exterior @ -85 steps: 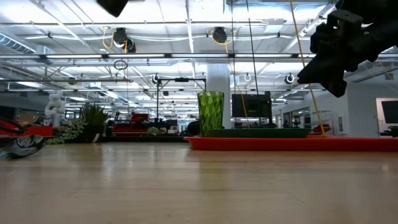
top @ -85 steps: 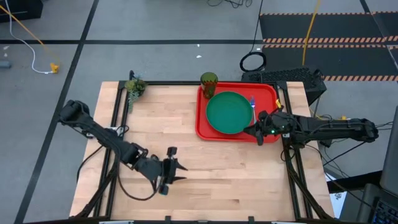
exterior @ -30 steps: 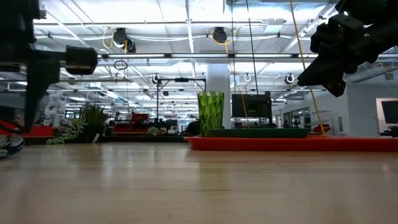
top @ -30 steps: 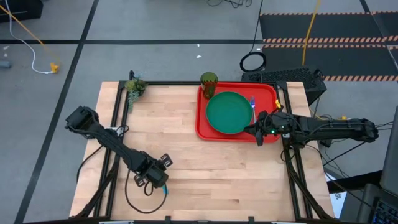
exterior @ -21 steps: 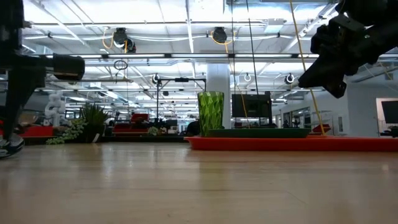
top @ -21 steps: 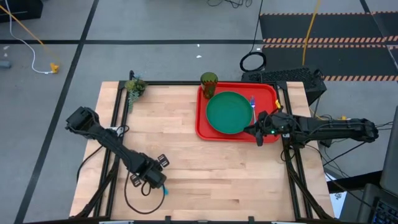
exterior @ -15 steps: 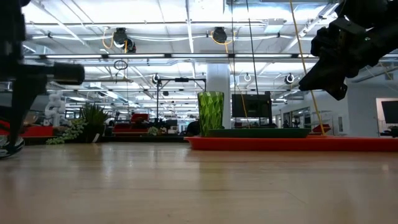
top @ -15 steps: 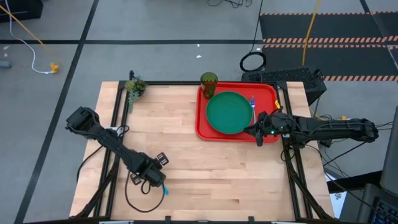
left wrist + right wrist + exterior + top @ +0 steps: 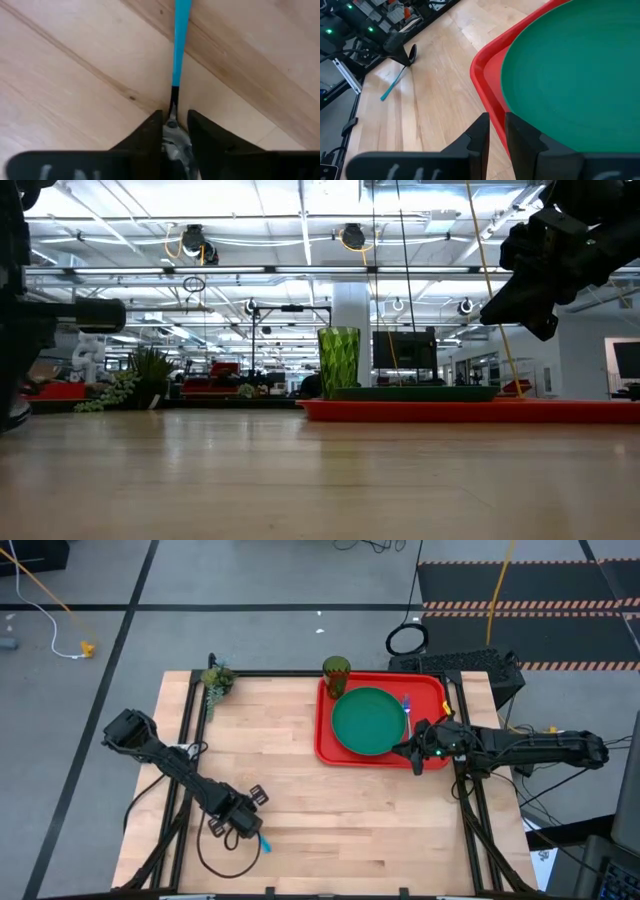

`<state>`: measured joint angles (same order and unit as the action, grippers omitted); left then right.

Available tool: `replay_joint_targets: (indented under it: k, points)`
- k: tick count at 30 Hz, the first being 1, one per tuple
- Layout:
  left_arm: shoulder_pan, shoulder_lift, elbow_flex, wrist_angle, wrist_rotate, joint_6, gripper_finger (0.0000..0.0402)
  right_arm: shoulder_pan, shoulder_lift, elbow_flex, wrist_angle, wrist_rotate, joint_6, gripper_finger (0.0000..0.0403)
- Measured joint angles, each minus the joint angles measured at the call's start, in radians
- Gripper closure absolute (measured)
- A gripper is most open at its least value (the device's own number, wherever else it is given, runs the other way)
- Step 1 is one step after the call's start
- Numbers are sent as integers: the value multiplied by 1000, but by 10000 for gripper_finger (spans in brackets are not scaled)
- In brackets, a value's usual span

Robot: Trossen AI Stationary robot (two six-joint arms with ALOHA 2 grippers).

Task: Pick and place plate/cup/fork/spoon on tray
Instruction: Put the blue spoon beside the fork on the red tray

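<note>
Nearest the front edge of the table (image 9: pixel 330 810), the left gripper (image 9: pixel 243 831) is down at the wood with the spoon (image 9: pixel 179 55) between its fingers (image 9: pixel 145 137). In the left wrist view the two dark fingers stand narrowly apart, flanking the metal bowl end, while the light blue handle runs out ahead of them, flat on the boards. Whether the pads already press on the metal cannot be told; the gap is little wider than the spoon's neck.

The spoon looks light, thin and stiff, with smooth metal at one end and plastic at the other. Lying flat, it offers almost no height to pinch, so a hold at the neck, where bowl meets handle, seems the surest; a grip on the rounded bowl alone could slip or let the handle swing down on lifting.

Farther back on the right side, the tray (image 9: pixel 325 745) lies with the plate (image 9: pixel 368 721) inside it and the fork (image 9: pixel 406 706) just beside the plate's right edge. The right gripper (image 9: pixel 496 131) hangs over the tray's near right corner, holding nothing, its fingers close together with only a slim gap. The cup (image 9: pixel 336 668) stands upright at the tray's far left corner, and a small plant clump (image 9: pixel 216 680) sits at the table's far left
</note>
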<state>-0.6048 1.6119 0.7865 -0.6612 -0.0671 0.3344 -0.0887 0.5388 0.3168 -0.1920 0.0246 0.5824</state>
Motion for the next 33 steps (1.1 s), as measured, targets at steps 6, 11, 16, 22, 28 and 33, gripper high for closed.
replay_joint_targets:
  k: [6,11,16,22,28,33]
  points:
    - [5,0,-2,14,6,-6,383,0,0,0,5,0,22,348]
    - [30,3,-3,49,-14,-59,381,0,0,0,57,-7,112,348]
    - [39,-3,-5,92,-74,-76,383,30,0,0,175,-26,143,348]
    - [80,-36,-9,118,-252,-133,390,103,1,-1,288,49,142,348]
    - [142,-58,-7,227,-369,-105,382,206,71,0,442,178,41,348]
    - [234,-59,-6,335,-392,-67,394,287,225,74,462,330,-50,348]
